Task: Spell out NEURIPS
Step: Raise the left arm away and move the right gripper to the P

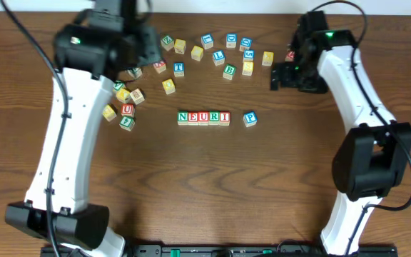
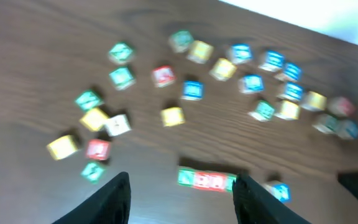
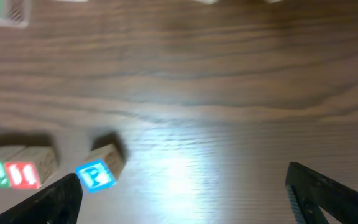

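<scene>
Right pincer (image 3: 184,179) agape, brown wood-grain table (image 1: 262,185), white backdrop (image 2: 328,12)

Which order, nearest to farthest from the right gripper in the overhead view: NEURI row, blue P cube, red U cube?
1. blue P cube, just right of the row, closest to the right gripper.
2. NEURI row, mid-table.
3. red U cube, in the left cluster, clearly farthest.
</scene>
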You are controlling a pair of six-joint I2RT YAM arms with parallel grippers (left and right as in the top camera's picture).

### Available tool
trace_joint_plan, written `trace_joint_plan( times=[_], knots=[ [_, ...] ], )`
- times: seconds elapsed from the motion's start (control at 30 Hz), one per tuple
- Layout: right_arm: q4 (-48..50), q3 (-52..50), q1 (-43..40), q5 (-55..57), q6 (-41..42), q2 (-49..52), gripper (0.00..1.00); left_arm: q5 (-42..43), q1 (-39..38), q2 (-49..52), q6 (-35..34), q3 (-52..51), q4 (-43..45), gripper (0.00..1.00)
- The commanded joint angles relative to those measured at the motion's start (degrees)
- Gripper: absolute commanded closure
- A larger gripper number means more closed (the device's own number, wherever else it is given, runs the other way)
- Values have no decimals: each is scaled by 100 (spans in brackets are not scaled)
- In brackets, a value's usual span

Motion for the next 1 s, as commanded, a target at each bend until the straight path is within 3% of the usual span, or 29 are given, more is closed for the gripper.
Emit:
trace_joint_plan(
  times=[0.0,0.3,0.63,0.67,0.97],
  knots=[
    [-28,76,387,-37,-42,4,2,-133,417,103,122,-26,-46,47],
    [87,-201,992,-33,-42,4,5,-136,949,361,122,-85,-74,47],
    [494,-802,1178,-39,-42,4,6,-179,1038,522,164,-94,-98,47],
    [562,-890,1202,-42,-42,4,6,-181,1038,531,164,-94,-96,40],
    [909,-1180,1322,-39,-44,4,15,-181,1038,531,164,-94,-98,27]
  ],
)
